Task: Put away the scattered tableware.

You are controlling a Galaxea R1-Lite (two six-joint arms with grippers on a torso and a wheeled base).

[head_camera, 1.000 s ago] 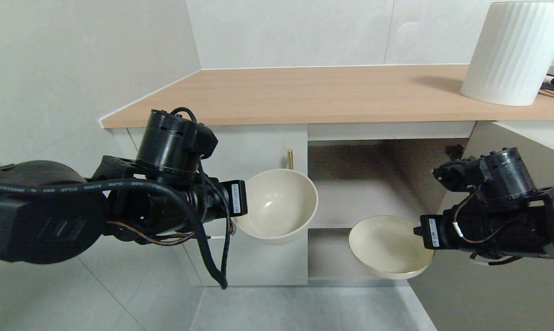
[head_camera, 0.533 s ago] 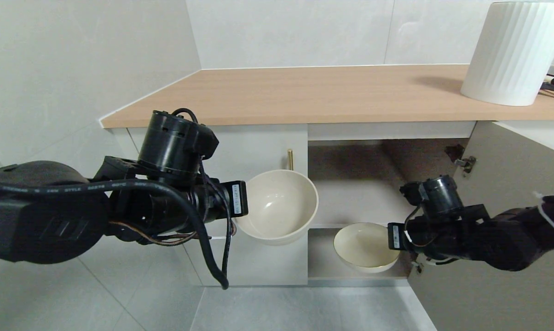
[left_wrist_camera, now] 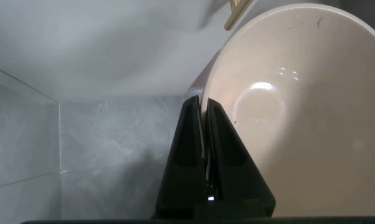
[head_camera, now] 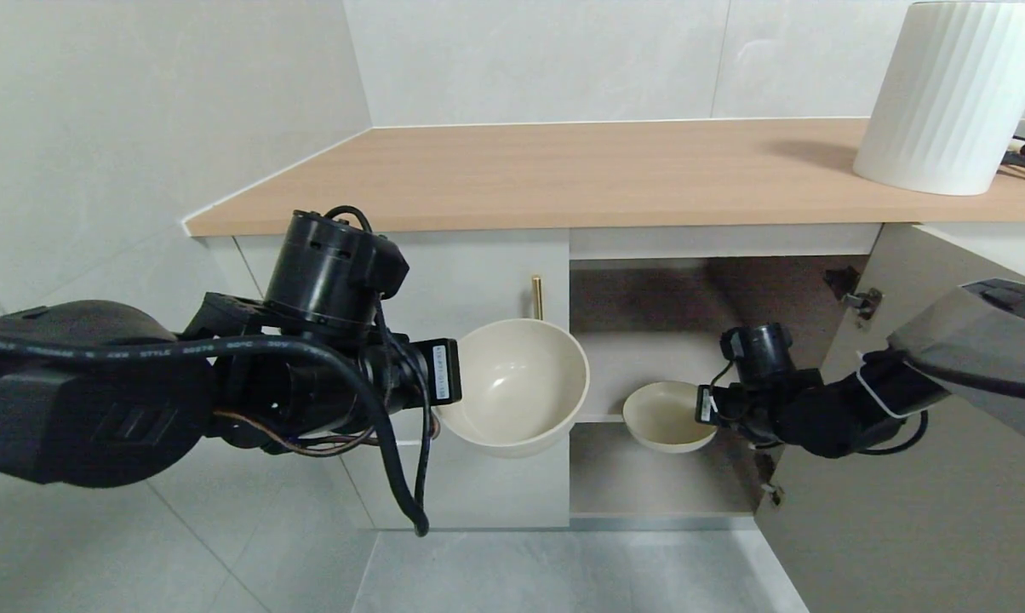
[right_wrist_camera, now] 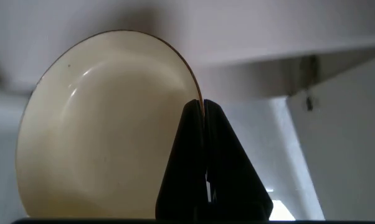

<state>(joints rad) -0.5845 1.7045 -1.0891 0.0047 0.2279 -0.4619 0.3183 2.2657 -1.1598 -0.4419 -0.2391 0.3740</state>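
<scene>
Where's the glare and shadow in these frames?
Head view: soft highlight inside the deep bowl; open cabinet interior in shadow; ribbed white container shadows the countertop. Left wrist view: bright glare spots on that bowl's inner wall. Right wrist view: faint sheen on the shallow dish.

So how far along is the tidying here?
Done: the cabinet door stands open. In hand: the right gripper holds a shallow dish by its rim at the inner shelf, not released; the left gripper holds a bowl out in front. Left: setting both down inside.
</scene>
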